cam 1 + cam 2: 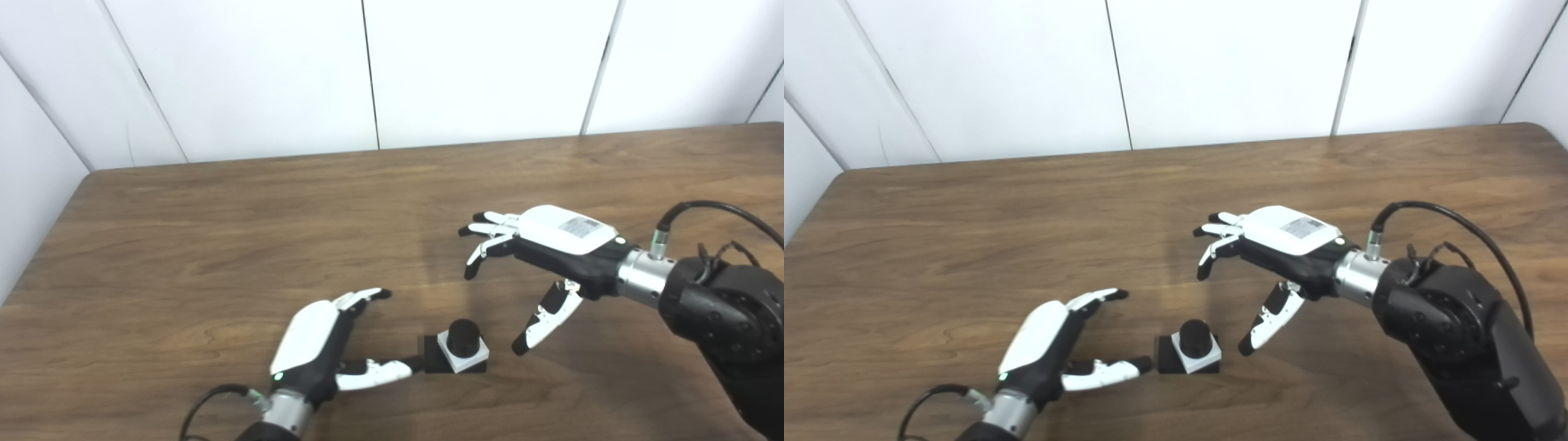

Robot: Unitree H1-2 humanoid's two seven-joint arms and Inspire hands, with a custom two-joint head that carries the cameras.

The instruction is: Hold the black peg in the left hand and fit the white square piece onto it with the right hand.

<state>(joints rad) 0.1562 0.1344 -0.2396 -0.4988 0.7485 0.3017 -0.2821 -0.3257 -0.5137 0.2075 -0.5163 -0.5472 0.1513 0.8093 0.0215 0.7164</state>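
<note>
The white square piece (pixel 463 353) already sits around the black peg (pixel 463 336), which stands on its black base on the table (pixel 184 245). Left of the peg, the left hand (pixel 318 343) is released, thumb tip touching the base. Right of it, the right hand (pixel 539 245) hangs spread and empty, apparently clear since the fit looks done.

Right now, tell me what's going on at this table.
The white square piece already sits on the black peg, and the pair rests on the wooden table. Neither hand holds anything. The left hand is open just left of the assembly. The right hand hovers open to its right, fingers spread.
</note>
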